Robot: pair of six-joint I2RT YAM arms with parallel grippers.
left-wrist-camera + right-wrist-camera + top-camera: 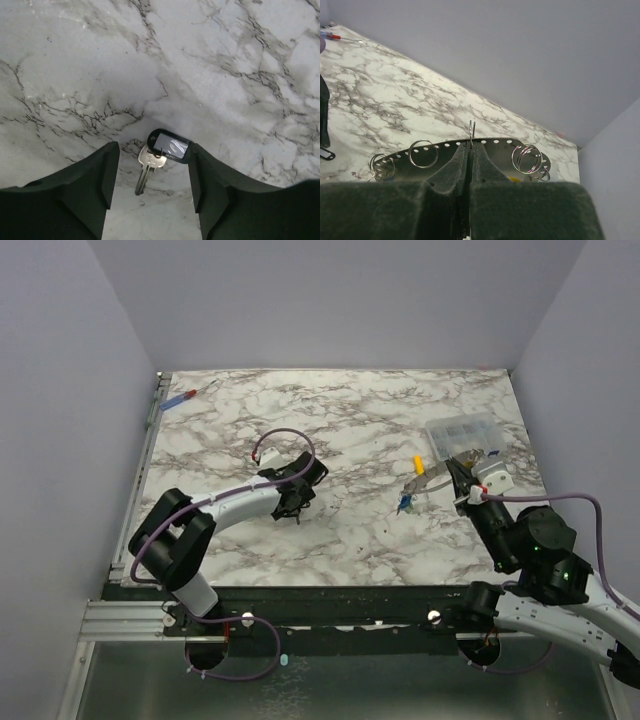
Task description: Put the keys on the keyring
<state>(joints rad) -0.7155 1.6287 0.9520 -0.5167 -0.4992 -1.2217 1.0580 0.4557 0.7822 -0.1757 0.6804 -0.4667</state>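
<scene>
A silver key [145, 169] with a black plastic tag [170, 146] lies flat on the marble between the fingers of my left gripper [154, 150], which is open; the tag touches the right finger. From above, that gripper [293, 502] points down at mid-table. My right gripper [471, 146] is shut on a thin split ring [471, 131] seen edge-on, part of the keyring, a curved perforated metal plate [495, 146] that carries several more rings [423, 153]. In the top view it hangs from the right gripper [462, 480], with a yellow-capped key [419, 463] and a blue-capped key [403, 506].
A clear compartment box [462, 432] stands just behind the right gripper. A red-and-blue-handled screwdriver [180, 398] lies at the far left corner. Purple walls close the table on three sides; a metal rail [145, 455] runs along its left edge.
</scene>
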